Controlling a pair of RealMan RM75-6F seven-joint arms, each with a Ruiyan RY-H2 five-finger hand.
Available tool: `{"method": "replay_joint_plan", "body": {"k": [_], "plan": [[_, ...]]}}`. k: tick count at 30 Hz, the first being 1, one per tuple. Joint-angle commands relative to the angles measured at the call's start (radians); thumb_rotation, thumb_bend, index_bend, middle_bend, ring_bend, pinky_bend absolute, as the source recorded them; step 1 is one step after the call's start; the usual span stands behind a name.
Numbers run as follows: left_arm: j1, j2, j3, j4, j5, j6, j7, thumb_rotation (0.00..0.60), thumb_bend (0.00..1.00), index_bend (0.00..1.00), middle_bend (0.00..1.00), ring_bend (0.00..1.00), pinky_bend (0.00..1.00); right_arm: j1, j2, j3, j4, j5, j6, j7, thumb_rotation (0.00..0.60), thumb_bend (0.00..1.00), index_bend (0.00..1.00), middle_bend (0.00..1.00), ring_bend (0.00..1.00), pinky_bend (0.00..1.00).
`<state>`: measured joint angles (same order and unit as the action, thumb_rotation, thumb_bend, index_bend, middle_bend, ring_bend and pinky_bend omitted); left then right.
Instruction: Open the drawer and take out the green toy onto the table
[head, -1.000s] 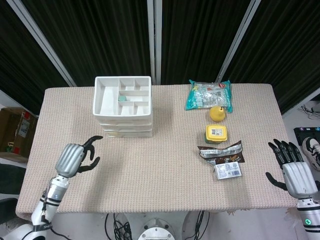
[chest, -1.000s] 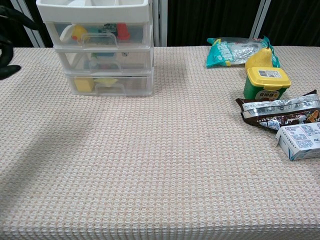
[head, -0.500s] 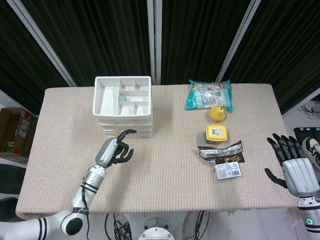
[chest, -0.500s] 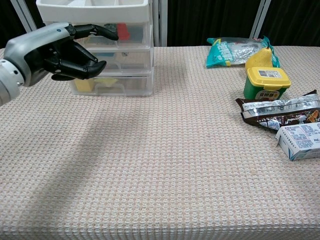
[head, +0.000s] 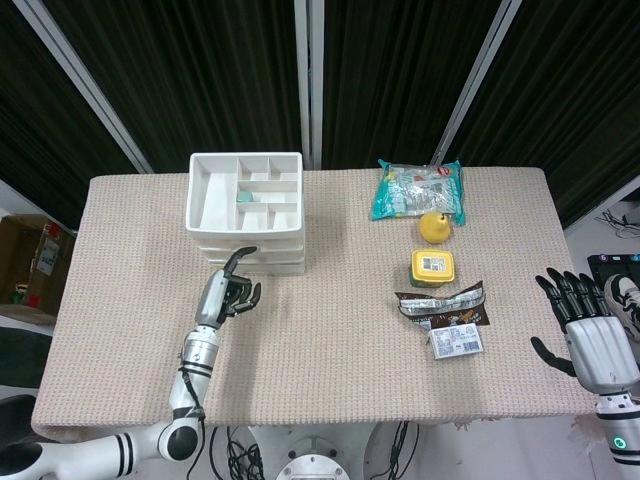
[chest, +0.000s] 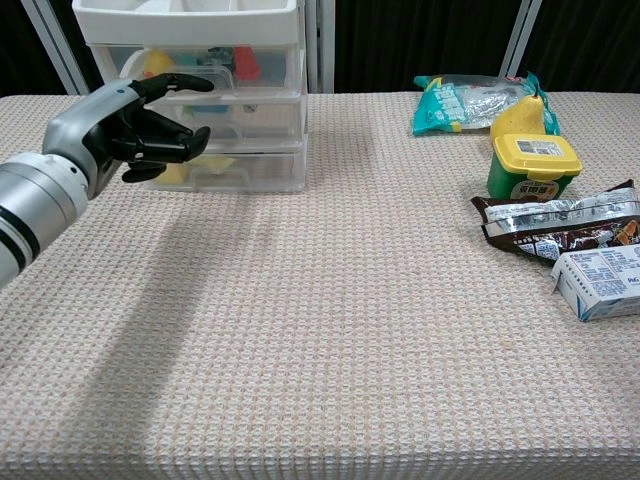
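Change: left hand (chest: 130, 125) is brought closer to the drawer unit (chest: 205, 100) than half a second earlier.
Left hand: held empty, fingers partly curled, before the closed drawers.
Right hand (head: 590, 335): kept spread and empty off the table's (head: 320, 360) right edge.
Green toy: discernible through the clear fronts.

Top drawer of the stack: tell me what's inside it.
Through the clear front of the top drawer, a yellow toy and a red toy show. The left hand covers part of the front; a green toy is visible there.
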<state>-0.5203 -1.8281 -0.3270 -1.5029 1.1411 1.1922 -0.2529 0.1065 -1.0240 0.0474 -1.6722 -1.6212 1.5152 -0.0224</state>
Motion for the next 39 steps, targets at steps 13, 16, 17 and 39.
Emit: {"method": "replay_joint_plan", "body": {"k": [13,16,17,39], "plan": [[-0.032,-0.044,-0.038,0.046,0.010,-0.037,-0.072,0.600,0.46,0.17,0.90,0.99,1.00,-0.012,-0.003,-0.003,0.012,0.016,0.007,0.013,0.600,0.18,0.00,0.04,0.00,0.00],[-0.037,-0.050,-0.049,0.050,0.003,-0.050,-0.096,0.600,0.46,0.17,0.90,0.99,1.00,-0.015,-0.004,-0.003,0.017,0.020,0.007,0.018,0.600,0.18,0.00,0.04,0.00,0.00],[-0.038,-0.050,-0.051,0.050,0.001,-0.055,-0.107,0.600,0.46,0.18,0.90,0.99,1.00,-0.015,-0.004,-0.003,0.019,0.021,0.007,0.020,0.600,0.18,0.00,0.04,0.00,0.00],[-0.032,-0.024,-0.063,0.069,0.014,-0.112,-0.273,0.600,0.46,0.41,0.90,0.99,1.00,-0.019,-0.011,-0.005,0.012,0.033,-0.003,0.004,0.600,0.19,0.00,0.04,0.00,0.00]]}}
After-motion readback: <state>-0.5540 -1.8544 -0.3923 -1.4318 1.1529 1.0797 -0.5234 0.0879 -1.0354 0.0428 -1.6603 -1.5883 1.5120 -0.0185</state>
